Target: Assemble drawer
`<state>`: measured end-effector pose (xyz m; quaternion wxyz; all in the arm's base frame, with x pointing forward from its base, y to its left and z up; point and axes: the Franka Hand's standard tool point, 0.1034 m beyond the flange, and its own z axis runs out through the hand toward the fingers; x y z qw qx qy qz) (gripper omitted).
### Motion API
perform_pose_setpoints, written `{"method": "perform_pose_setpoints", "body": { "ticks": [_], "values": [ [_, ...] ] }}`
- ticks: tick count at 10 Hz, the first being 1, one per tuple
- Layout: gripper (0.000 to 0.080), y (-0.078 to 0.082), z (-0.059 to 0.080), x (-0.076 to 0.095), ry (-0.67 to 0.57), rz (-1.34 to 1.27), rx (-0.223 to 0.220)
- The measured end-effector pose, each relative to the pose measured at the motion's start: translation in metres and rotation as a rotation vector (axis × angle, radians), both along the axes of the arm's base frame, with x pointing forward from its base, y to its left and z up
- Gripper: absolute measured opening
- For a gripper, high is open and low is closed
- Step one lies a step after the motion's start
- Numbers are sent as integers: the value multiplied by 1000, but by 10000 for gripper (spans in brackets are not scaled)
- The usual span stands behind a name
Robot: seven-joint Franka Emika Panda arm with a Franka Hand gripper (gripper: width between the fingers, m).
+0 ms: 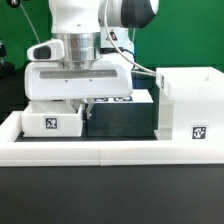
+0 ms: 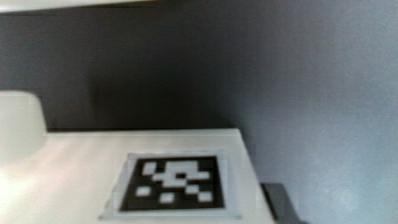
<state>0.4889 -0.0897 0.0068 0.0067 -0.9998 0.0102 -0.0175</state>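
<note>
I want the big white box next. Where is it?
The big white box stands on the exterior view's right, just behind the low white wall, with the small tray further left.

A black table (image 1: 110, 195) is edged by a long low white wall (image 1: 100, 152); a green backdrop (image 1: 25, 20) is seen behind.

Open table (image 1: 120, 122) shows between the tray (image 1: 45, 122) and the housing (image 1: 190, 100), so you could pass there. Tray blocks the exterior view's left, housing blocks the right, and the low wall (image 1: 100, 152) runs across the front.
</note>
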Motion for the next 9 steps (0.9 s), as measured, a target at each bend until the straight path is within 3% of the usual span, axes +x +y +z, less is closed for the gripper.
{"method": "perform_pose_setpoints", "body": {
  "ticks": [4,7,9],
  "values": [
    [41,2,1,0,5,5,3],
    [42,20,25,12,34,50,33],
    [42,23,37,20,47,52,53]
  ]
}}
